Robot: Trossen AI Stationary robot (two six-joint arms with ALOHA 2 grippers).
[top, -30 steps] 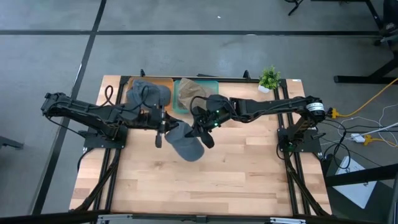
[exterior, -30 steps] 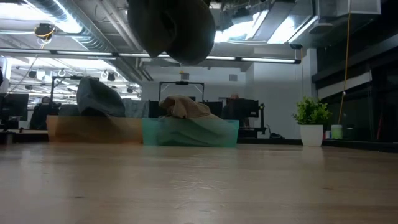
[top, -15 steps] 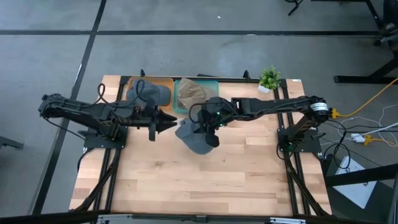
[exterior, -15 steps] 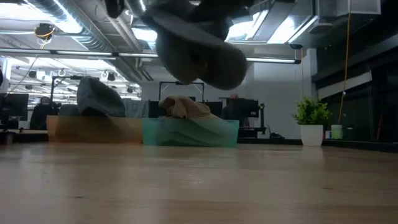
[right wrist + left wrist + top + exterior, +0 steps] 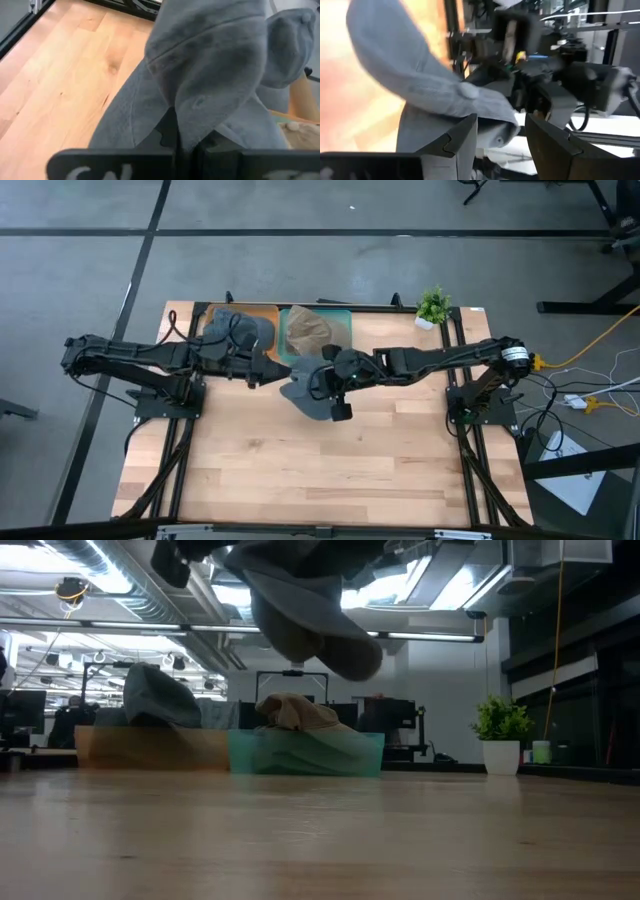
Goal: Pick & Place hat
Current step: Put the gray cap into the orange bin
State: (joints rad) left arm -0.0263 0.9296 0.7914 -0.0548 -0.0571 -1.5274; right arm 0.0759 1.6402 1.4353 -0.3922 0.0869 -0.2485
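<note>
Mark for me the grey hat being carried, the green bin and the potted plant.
grey hat point(image 5: 308, 397): high view, on its crown, beside the right arm's wrist.
green bin point(image 5: 305, 753): low view, on its front wall.
potted plant point(image 5: 433, 305): high view, on its leaves, at the table's far right corner.

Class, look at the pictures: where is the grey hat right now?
High view: the grey hat hangs above mid-table, gripped by the right hand, just in front of the green bin.

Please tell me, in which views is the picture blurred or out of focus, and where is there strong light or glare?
Left wrist view: the grey hat is smeared, with white glare behind. Low view: the near table is soft and bright ceiling lights show above. High view: even light, sharp. Right wrist view: the hat fills the frame, slightly soft.
</note>
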